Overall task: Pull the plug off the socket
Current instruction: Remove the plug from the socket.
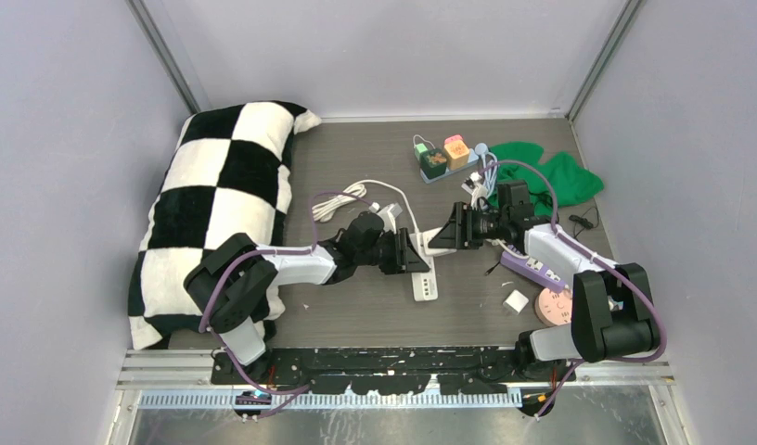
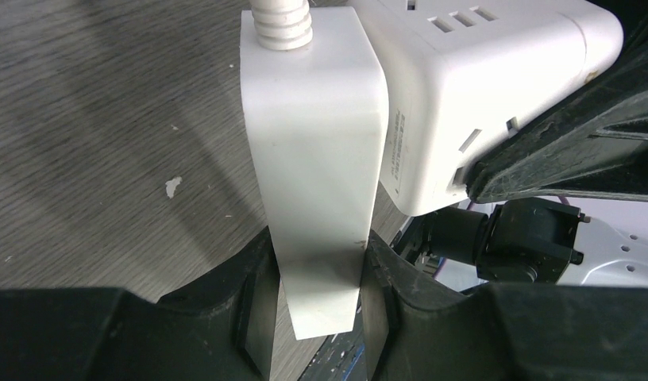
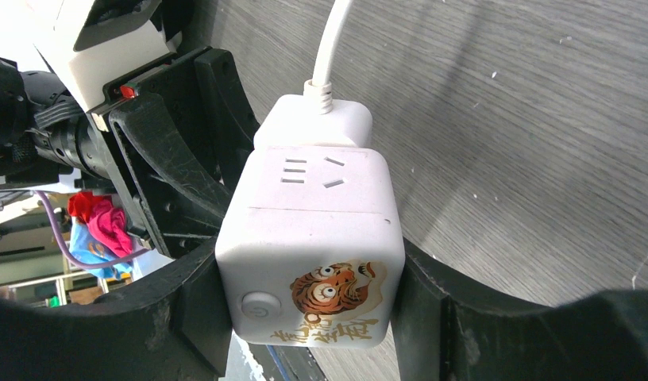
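Note:
A white cube socket (image 3: 313, 238) with a tiger sticker is held above the table between both arms; it also shows in the top view (image 1: 438, 239). My right gripper (image 3: 309, 317) is shut on its sides. A flat white power strip with a ribbed cable collar sits flush against one face of the socket (image 2: 480, 87); no prongs show. My left gripper (image 2: 317, 317) is shut on the power strip. In the right wrist view the power strip's cable end sits behind the cube. In the top view the left gripper (image 1: 412, 252) and the right gripper (image 1: 449, 236) meet mid-table.
The power strip's white cable (image 1: 356, 197) coils behind the arms. The white power strip (image 1: 424, 283) is held in the left gripper. A purple strip (image 1: 542, 269), a pink disc (image 1: 553, 306) and a small white cube (image 1: 517, 300) lie right. A checkered pillow (image 1: 217, 204) lies left, green cloth (image 1: 542, 171) far right.

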Controlling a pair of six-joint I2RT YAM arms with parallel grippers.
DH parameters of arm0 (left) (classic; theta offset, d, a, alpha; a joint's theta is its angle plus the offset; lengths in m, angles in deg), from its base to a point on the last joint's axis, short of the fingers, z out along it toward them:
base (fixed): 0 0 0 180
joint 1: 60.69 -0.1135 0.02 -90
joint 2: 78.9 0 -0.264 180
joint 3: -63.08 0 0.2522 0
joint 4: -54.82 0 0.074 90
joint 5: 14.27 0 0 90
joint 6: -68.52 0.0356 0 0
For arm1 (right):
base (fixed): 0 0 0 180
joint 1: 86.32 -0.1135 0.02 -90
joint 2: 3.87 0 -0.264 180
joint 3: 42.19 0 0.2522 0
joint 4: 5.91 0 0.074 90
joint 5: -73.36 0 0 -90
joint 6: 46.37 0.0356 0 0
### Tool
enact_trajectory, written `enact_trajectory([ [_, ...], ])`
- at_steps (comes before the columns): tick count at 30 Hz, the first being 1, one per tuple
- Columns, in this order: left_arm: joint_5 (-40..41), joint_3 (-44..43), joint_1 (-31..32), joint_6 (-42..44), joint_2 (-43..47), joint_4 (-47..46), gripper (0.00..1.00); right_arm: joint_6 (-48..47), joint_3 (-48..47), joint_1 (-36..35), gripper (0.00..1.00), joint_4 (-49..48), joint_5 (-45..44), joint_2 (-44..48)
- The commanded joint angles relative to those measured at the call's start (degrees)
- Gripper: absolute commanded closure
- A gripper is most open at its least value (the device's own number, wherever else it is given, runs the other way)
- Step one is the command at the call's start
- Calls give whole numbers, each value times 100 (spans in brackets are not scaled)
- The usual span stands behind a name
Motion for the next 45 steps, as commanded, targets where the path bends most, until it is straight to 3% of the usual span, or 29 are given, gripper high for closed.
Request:
enact_trajectory([
  [1, -12, 41, 20, -54, -39, -142, 100, -131, -326, 36, 99, 140, 657, 369],
  [6, -6, 84, 20, -66, -23, -212, 100, -335, -322, 51, 99, 349, 318, 362],
  [9, -16, 85, 20, -72, -34, -229, 100, -63, -233, 50, 99, -30, 1214, 375],
  [11, -26, 81, 20, -83, -52, -241, 100, 485, -67, -42, 99, -874, 1893, 423],
  [13, -40, 69, 20, -83, -70, -241, 100, 455, -47, -91, 99, -797, 2008, 494],
  [16, -45, 50, 20, -83, -87, -241, 100, -386, -266, -71, 99, 367, 839, 525],
  [17, -53, 54, 20, -83, -82, -245, 100, -539, -350, -60, 99, 621, -102, 492],
  [19, -45, 65, 20, -83, -73, -251, 100, -650, -434, 22, 99, 808, -690, 350],
  [25, -15, 103, 20, -83, -51, -257, 100, 466, -36, 44, 99, -660, 1427, 395],
  [28, -35, 79, 20, -83, -80, -258, 100, 801, 66, 33, 99, -1166, 1769, 457],
  [31, -60, 55, 20, -83, -111, -258, 100, 200, -108, 37, 99, -332, 956, 505],
  [32, -58, 50, 20, -83, -115, -258, 100, -91, -240, 37, 99, 273, 184, 481],
  [35, -47, 50, 18, -83, -107, -246, 100, -404, -414, 48, 99, 708, -689, 387],
  [36, -40, 50, 20, -83, -99, -229, 100, -357, -390, 43, 99, 653, -511, 361],
  [40, 29, 59, 20, -67, -60, -102, 100, 552, -48, -77, 99, -801, 1626, 440],
  [43, 168, 21, 20, -50, -62, 102, 100, 421, -110, -203, 99, -520, 1739, 517],
  [45, 269, -38, 20, -40, -72, 366, 100, -120, -233, -201, 99, 153, 900, 558],
])
